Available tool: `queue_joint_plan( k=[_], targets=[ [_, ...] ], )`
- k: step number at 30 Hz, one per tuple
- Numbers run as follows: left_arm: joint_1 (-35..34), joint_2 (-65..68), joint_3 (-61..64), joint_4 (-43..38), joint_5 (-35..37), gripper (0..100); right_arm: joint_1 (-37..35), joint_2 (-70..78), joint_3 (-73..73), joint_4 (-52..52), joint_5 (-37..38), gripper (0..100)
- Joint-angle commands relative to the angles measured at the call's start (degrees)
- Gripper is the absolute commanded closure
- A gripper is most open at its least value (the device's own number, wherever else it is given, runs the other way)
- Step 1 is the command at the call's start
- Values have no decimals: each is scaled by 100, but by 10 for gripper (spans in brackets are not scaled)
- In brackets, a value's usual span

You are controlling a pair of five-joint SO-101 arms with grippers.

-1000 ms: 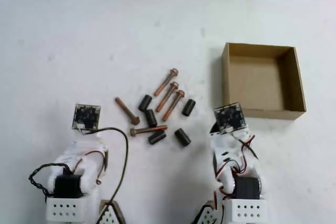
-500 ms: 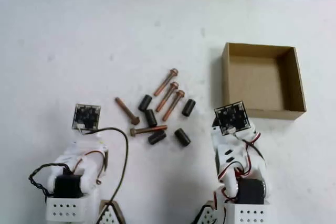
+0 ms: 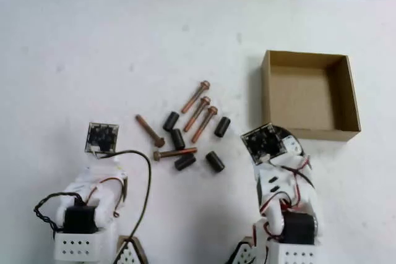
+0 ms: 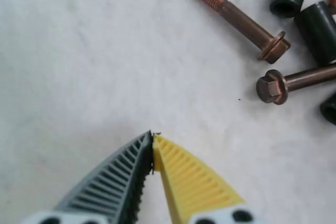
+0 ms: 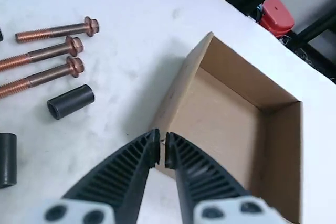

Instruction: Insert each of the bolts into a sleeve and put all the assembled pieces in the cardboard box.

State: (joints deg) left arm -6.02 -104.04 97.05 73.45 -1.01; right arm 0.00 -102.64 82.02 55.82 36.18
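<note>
Five copper bolts lie loose mid-table: three side by side (image 3: 197, 113), one apart (image 3: 150, 130) and one (image 3: 175, 152) among several black sleeves (image 3: 178, 138). The cardboard box (image 3: 307, 133) stands open to the right with nothing in it. My left gripper (image 4: 153, 136) is shut and holds nothing, low over bare table beside two bolt heads (image 4: 271, 86). My right gripper (image 5: 161, 141) is shut and holds nothing, hovering at the box's near corner (image 5: 181, 85), with three bolts (image 5: 42, 53) and a sleeve (image 5: 71, 101) off to its side.
Both arms sit at the table's near edge, the left arm (image 3: 86, 208) and the right arm (image 3: 284, 208). White tabletop stretches wide behind the parts and to the left. Dark clutter and a red object (image 5: 275, 14) lie beyond the far edge.
The right arm's wrist has swung a little to the left, toward the parts. The left arm and all bolts and sleeves have stayed put.
</note>
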Motion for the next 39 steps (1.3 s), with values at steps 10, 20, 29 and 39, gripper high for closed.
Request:
queue_joint_plan(
  k=[10, 20, 29, 39],
  targets=[
    [207, -48, -9, -976, 53, 977, 180, 2105, -3710, 1552, -26, 981],
    [207, -40, -9, -897, 79, 976, -418, 5771, -5319, 1903, -413, 981],
    [-127, -40, -9, -571, 44, 976, -1481, 7459, -5732, 2053, -448, 980],
    [-822, -40, -9, -273, -448, 976, -2026, 8365, -5345, 1771, -466, 924]
  ],
)
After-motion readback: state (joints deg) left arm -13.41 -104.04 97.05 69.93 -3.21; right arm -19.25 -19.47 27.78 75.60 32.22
